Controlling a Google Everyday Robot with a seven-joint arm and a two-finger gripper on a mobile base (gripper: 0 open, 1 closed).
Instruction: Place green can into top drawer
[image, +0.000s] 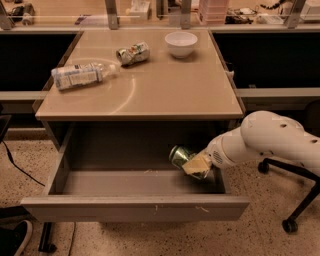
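On the left of the tan desk (170, 95) a clear plastic bottle (80, 75) lies on its side, with a silver-white can (133, 53) and a white bowl (181, 43) farther right, all well apart from the work below. Under the desk the top drawer (135, 207) stands pulled out, its floor bare across the left and middle. Toward its right end the green can (180, 156) sits tilted and low inside the drawer; whether it touches the floor I cannot tell. The gripper (196, 165) is opening around the can's body, and the white arm (270, 140) reaches in from the right, over the drawer's right wall. Let go at this tilt, the can would likely drop and roll leftward, though the walls and front panel should contain it. The bigger risk is the wrist, close to the right wall and just under the desk's front edge: a careless lift could catch either. The open room lies upward and forward, between desk edge and front panel. A chair base (290, 225) stands near, at far right.
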